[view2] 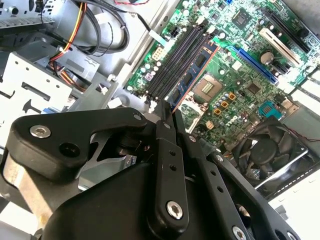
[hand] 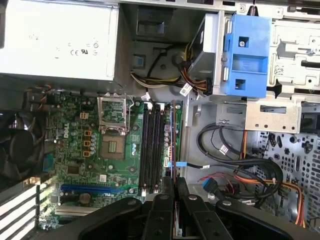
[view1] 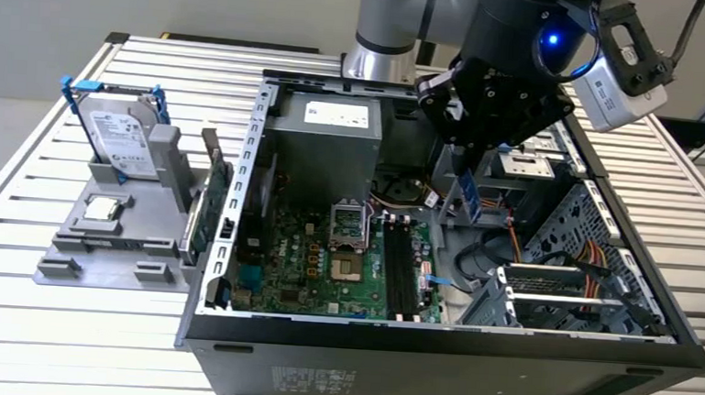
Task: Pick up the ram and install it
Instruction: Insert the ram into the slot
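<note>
One open computer case (view1: 440,373) is sitting under your arm (view1: 388,25). Your gripper (hand: 174,182) is hovering over its motherboard (view1: 312,259), fingers (hand: 161,205) clamping the ram (hand: 173,145) on edge; the ram is hanging just beside the motherboard's memory slots (hand: 152,145).

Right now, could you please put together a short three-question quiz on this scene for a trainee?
1. True or false: the tool is shut on the ram.
2. Where is the ram relative to the slots? A: seated in one. B: held above the board, lengthwise along them. C: lying flat across them on the board.
3. Fill in: the hard drive stands outside the case, on the exterior view's ____.
Key: 1 true; 2 B; 3 left.
</note>
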Tool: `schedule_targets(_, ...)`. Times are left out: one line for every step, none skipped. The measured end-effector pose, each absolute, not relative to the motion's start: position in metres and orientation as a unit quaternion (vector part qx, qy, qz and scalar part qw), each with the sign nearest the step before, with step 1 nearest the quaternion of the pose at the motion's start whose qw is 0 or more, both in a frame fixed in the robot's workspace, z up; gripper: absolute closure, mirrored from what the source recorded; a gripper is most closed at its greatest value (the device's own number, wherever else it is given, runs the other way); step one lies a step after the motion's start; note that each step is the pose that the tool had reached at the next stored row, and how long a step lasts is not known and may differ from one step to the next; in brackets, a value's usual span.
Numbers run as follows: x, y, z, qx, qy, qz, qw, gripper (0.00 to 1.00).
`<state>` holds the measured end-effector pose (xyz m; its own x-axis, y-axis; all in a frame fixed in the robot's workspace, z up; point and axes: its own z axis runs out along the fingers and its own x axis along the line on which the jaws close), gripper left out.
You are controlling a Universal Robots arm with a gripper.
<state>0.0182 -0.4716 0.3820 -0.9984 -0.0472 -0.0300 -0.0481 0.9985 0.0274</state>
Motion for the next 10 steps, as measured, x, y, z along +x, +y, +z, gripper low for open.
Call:
schedule_targets(0.0182, -0.4716, 0.3820, -0.024, 1.000, 0.014, 0.015, 1.00)
schedule_targets(0.0182, -0.4717, 0.3818, -0.024, 1.000, 0.014, 0.015, 1.00)
schedule_targets(0.0182, -0.4716, 0.3815, -0.024, 1.000, 0.014, 0.015, 1.00)
schedule_targets(0.0182, -0.4716, 0.3813, -0.024, 1.000, 0.014, 0.015, 1.00)
schedule_targets(0.0183, -0.4716, 0.3809, -0.024, 1.000, 0.014, 0.015, 1.00)
schedule_targets(0.0183, -0.4716, 0.3805, -0.024, 1.000, 0.014, 0.015, 1.00)
schedule_targets(0.0183, -0.4716, 0.3802, -0.024, 1.000, 0.014, 0.015, 1.00)
schedule_targets(0.0183, -0.4716, 0.3798, -0.024, 1.000, 0.014, 0.015, 1.00)
schedule_targets(0.0183, -0.4716, 0.3794, -0.024, 1.000, 0.014, 0.015, 1.00)
schedule_targets(0.0182, -0.4716, 0.3791, -0.024, 1.000, 0.014, 0.015, 1.00)
